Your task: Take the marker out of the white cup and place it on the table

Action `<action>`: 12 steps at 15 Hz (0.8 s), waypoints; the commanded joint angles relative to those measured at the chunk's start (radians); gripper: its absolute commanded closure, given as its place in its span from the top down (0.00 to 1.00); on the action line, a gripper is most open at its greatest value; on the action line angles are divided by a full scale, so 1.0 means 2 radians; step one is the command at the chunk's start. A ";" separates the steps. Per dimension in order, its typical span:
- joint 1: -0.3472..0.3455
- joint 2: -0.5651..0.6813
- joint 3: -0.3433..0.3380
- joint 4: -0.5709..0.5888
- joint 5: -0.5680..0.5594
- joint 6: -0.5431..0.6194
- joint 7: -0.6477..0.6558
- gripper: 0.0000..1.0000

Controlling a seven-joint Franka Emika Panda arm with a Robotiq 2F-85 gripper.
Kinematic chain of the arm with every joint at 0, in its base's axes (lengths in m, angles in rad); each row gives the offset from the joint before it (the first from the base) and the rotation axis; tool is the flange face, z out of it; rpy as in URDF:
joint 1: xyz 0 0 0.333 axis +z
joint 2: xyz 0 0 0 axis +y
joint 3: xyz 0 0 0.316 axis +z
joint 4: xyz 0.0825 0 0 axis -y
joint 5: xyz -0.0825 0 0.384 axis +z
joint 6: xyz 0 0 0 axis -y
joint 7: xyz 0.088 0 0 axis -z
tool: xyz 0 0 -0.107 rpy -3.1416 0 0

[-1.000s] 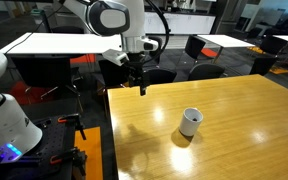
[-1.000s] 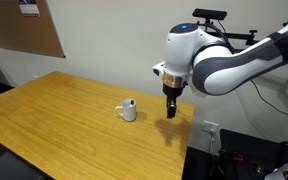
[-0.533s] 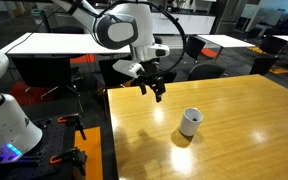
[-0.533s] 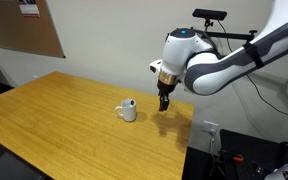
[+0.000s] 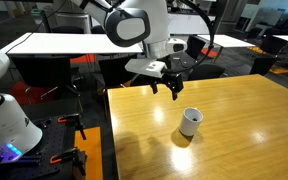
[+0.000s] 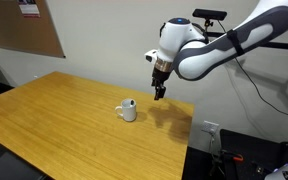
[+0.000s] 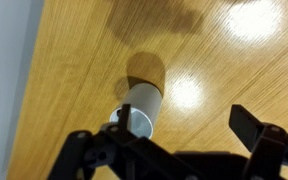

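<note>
The gripper (image 5: 172, 89) is shown suspended in the air above the table (image 5: 246, 132), near the table's edge and well apart from the cup (image 5: 190, 122), which is left standing upright on the wood. In an exterior view the gripper (image 6: 159, 93) is pointed downward, to one side of the cup (image 6: 129, 110) and higher than its rim. The marker (image 6: 133, 101) is seen only as a small dark end below that rim; it is thus still held within the cup, and nothing more of it can be made out. In the wrist view the cup (image 7: 140, 104) is seen from above against the table (image 7: 246, 62), its pale opening turned toward the camera, and a shadow is cast on the wood beyond it. The two fingers (image 7: 252, 128) are spread wide apart, nothing is held between them, and the cup is not touched. White-topped tables (image 5: 54, 42) and black chairs (image 5: 206, 48) are visible behind the arm.
</note>
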 commanded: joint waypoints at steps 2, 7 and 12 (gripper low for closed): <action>-0.010 0.043 0.003 0.052 0.061 -0.014 -0.118 1.00; -0.019 0.087 0.009 0.092 0.061 -0.017 -0.158 1.00; -0.030 0.120 0.019 0.125 0.062 -0.024 -0.180 1.00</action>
